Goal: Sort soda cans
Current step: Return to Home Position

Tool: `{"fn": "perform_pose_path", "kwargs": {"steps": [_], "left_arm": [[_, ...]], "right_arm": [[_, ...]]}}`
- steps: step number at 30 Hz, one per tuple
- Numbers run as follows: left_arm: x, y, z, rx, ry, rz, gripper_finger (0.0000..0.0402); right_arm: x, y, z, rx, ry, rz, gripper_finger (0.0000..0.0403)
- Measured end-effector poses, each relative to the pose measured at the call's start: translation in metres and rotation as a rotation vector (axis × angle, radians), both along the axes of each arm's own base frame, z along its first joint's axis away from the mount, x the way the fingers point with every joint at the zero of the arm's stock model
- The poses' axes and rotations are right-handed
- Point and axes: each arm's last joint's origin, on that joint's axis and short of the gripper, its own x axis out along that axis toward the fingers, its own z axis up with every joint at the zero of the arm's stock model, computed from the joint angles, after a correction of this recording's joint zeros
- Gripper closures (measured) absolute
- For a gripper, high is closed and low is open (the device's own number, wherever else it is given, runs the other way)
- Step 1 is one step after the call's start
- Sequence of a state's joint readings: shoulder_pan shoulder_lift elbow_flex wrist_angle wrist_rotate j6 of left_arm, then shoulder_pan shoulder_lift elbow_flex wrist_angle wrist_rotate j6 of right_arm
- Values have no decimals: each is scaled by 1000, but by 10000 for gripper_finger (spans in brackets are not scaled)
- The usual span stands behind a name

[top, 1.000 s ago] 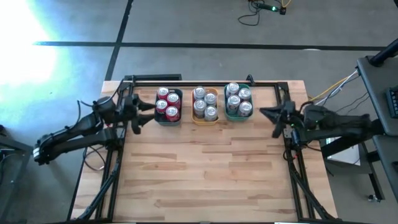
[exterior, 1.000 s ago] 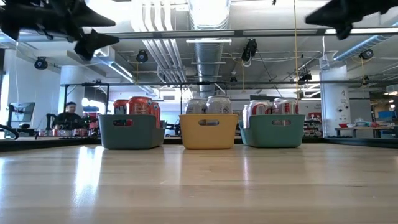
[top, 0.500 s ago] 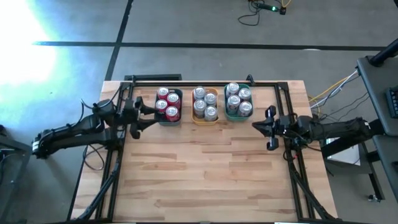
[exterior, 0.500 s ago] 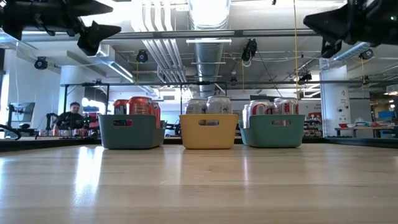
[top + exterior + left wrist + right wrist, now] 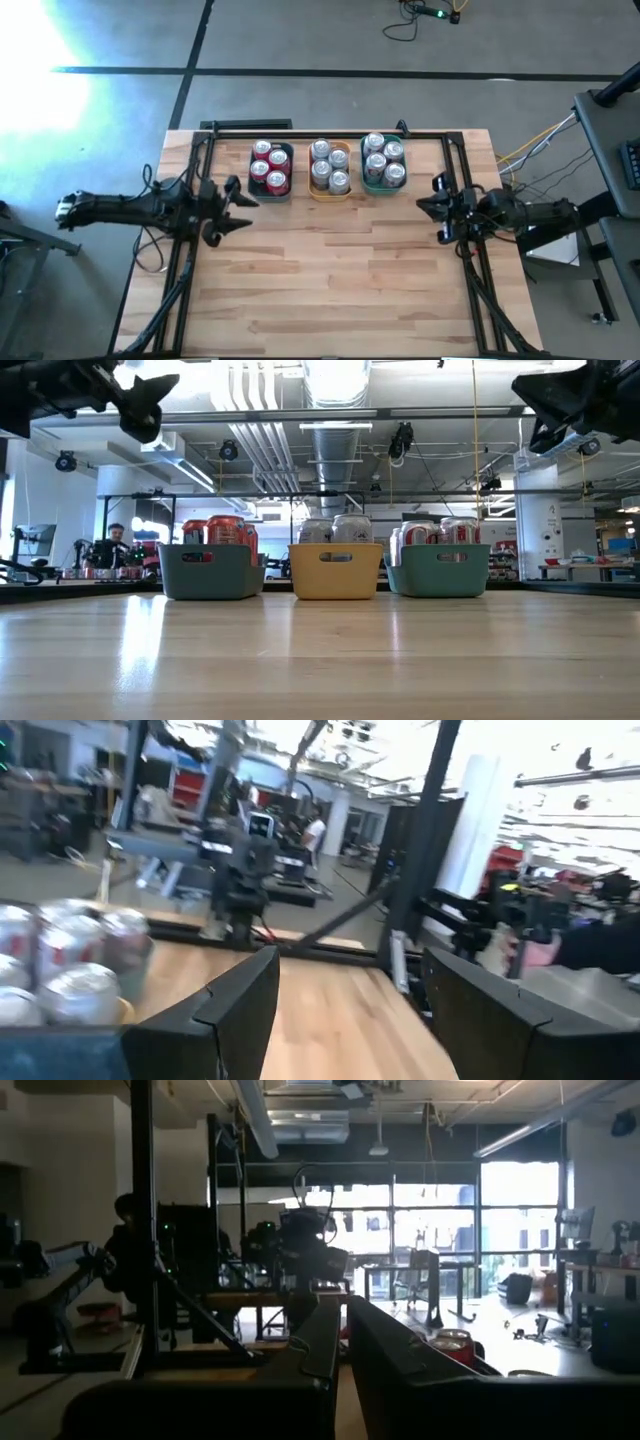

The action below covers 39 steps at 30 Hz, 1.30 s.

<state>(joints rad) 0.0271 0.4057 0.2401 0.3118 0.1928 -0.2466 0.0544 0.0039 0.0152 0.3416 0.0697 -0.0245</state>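
A wooden table (image 5: 330, 280) carries three trays in a row: teal tray (image 5: 211, 572) nearest the left fingers (image 5: 230, 1010), yellow tray (image 5: 336, 572) midway, green tray (image 5: 440, 572) nearest the right fingers (image 5: 300, 1350).

My overhead camera looks straight down on the desk (image 5: 330, 270); my low one faces level across it, sharing the three trays (image 5: 335, 570).

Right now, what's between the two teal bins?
The yellow bin, holding four silver-topped cans, with a gap on each side; high and low views both show it.
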Motion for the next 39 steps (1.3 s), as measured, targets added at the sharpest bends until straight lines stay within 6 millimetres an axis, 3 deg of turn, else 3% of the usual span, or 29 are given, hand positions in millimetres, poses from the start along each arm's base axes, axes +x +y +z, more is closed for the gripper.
{"fn": "perform_pose_path", "kwargs": {"steps": [5, 13, 20, 25, 29, 39], "left_arm": [[1, -6, -3, -68, 35, -57, 172], [1, -12, -4, -2, 23, -30, 172], [-3, -14, -24, 102, 37, -101, 172], [-14, -14, -60, 134, -3, -141, 172], [-20, -12, -65, 180, 57, -120, 172], [-29, -8, -61, 190, -12, -86, 172]], "right_arm": [[2, 1, -5, 4, 59, 21, 385], [8, 2, -33, 166, 365, 87, 385], [11, 2, -35, 209, 414, 80, 385], [12, 2, -36, 204, 429, 76, 385], [12, 2, -36, 204, 428, 76, 385], [12, 2, -36, 204, 429, 75, 385]]}}
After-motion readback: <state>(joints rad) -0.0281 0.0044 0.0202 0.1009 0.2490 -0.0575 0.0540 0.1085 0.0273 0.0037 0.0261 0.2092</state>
